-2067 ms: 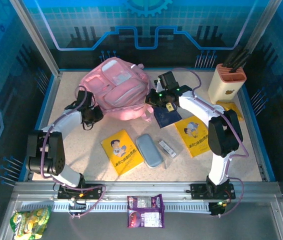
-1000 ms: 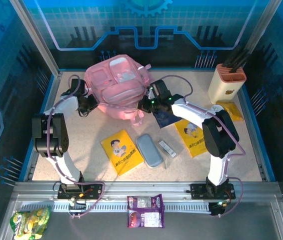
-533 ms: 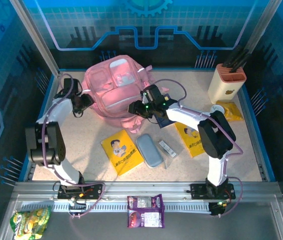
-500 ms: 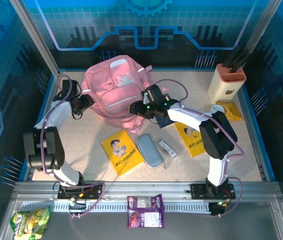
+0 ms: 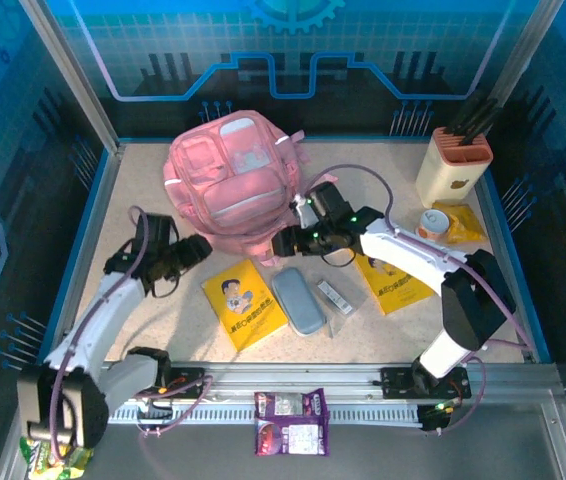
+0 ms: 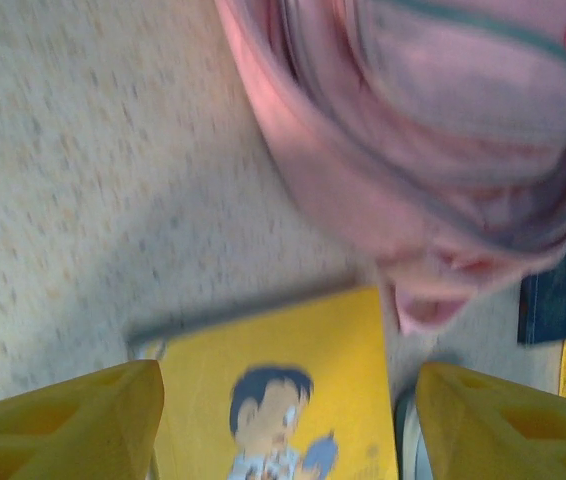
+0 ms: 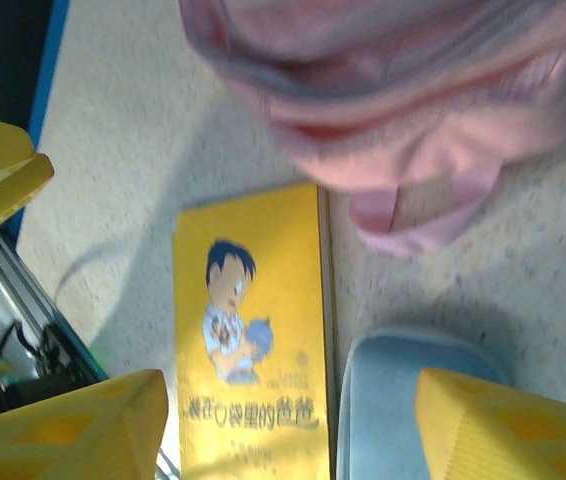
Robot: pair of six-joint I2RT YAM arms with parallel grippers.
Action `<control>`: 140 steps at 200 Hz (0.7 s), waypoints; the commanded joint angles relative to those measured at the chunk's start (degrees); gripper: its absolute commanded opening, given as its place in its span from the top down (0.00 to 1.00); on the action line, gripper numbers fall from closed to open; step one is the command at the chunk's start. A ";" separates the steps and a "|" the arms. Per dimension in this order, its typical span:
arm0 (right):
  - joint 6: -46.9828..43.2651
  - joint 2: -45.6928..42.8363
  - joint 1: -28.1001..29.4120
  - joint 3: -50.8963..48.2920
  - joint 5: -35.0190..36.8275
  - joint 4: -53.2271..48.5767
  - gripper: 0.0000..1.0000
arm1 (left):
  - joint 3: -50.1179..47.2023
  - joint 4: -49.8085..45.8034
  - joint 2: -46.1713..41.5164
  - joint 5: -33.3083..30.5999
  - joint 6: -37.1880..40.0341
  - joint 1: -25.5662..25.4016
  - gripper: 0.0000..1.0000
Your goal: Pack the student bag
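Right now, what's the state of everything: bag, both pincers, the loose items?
student bag: lying on the table, pockets up, held by neither pincer
left pincer: open, empty
right pincer: open, empty
yellow book: closed, flat, cover up
blue pencil case: flat beside the yellow book, looks shut
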 commanded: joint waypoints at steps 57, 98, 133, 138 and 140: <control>0.56 0.28 16.16 -3.38 9.30 -6.61 0.45 | -11.04 -5.16 -10.09 -3.48 -14.71 -14.85 0.32; 1.41 6.08 20.19 -1.27 15.01 -8.15 0.44 | -14.22 0.14 -7.44 -4.54 -19.79 -19.40 0.33; 1.38 8.81 20.85 -1.36 16.80 -8.11 0.40 | -15.61 2.51 -6.57 -5.59 -20.95 -20.37 0.33; 1.29 9.29 20.76 -1.28 17.13 -8.45 0.40 | -15.76 2.53 -6.43 -5.69 -20.88 -20.41 0.33; 1.24 9.43 20.76 -1.21 17.51 -8.60 0.40 | -15.80 2.58 -6.41 -5.69 -20.91 -20.45 0.33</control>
